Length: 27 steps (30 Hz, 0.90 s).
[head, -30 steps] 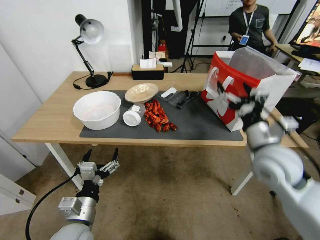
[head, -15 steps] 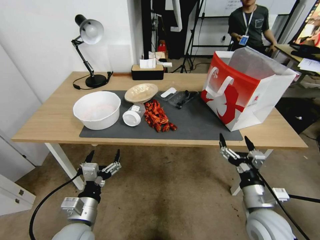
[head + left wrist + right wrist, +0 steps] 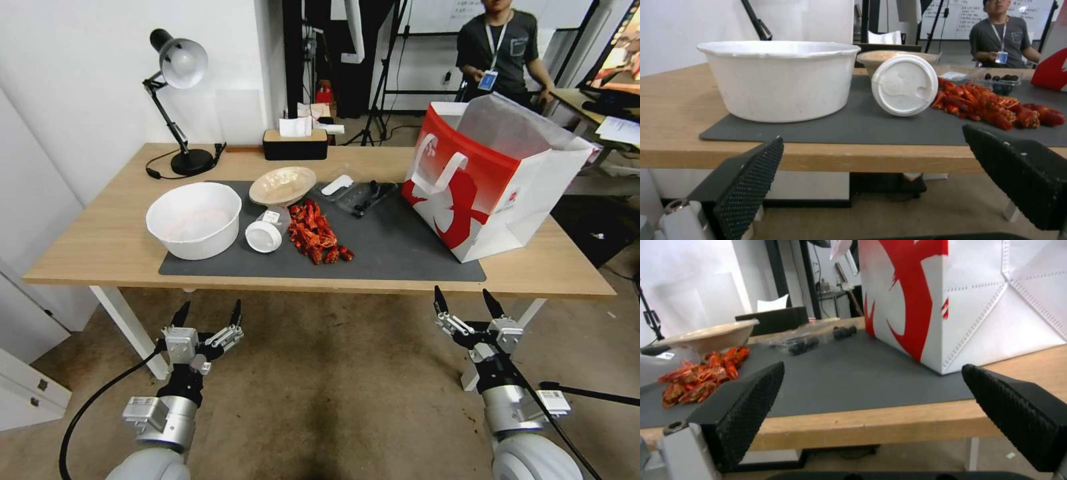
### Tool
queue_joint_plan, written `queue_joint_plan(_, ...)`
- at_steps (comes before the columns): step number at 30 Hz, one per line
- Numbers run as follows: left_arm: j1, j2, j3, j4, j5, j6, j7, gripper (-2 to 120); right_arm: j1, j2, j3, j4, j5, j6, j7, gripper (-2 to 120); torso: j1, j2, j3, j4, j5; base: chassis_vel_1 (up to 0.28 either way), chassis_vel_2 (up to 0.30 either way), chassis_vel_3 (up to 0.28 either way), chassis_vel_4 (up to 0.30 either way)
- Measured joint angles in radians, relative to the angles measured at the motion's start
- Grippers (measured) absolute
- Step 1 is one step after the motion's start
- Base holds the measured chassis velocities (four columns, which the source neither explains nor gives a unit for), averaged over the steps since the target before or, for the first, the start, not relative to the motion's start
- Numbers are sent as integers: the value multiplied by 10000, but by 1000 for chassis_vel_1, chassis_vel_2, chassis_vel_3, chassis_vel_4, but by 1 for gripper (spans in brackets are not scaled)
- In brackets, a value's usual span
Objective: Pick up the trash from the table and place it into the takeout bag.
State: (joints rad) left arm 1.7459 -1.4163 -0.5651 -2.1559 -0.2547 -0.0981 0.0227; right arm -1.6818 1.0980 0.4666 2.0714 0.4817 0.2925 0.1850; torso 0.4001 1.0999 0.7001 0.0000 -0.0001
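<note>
1. Head view: the table is listed first, its dark mat bearing all items.
2. The takeout bag, stiff paper, is stood open at the mat's right end.
3. The white-lidded clear cup is laid on its side mid-mat beside the red shells; it is judged light and crushable, best taken across the body.
4. The right gripper is held spread and empty below the table edge, having been lowered from the bag; the left gripper is parked alike.

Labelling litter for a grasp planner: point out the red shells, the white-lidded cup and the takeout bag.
red shells (image 3: 317, 233): head view, middle of the pile.
white-lidded cup (image 3: 905, 85): left wrist view, lid face.
takeout bag (image 3: 467, 193): head view, red front.
</note>
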Motion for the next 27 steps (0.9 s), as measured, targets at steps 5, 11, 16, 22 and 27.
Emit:
queue_joint_plan(5, 0, 5, -17, 2, 0, -2, 4, 100, 59, 25, -116, -12, 4, -122, 6, 100, 0, 1, 0, 0, 0, 0, 0, 0, 0)
queue_joint_plan(11, -38, 82, -108, 2, -74, -3, 6, 100, 144, 145, -276, -39, -21, -251, 17, 100, 0, 1, 0, 0, 0, 0, 0, 0, 0)
queue_joint_plan(16, -128, 120, -190, -12, -173, 8, 7, 100, 114, 165, -360, -37, -89, -275, 23, 100, 0, 1, 0, 0, 0, 0, 0, 0, 0)
queue_joint_plan(22, -392, 534, -402, -659, -705, 358, 237, 100, 113, 237, -467, 43, -198, -366, 33, 100, -1, 1, -1, 1, 2, 0, 0, 0, 0)
queue_joint_plan(27, -1005, 1221, -627, -935, -1531, 982, -57, 100, 145, 309, -530, 102, -246, -429, 44, 100, 0, 1, 0, 0, -2, 0, 0, 0, 0)
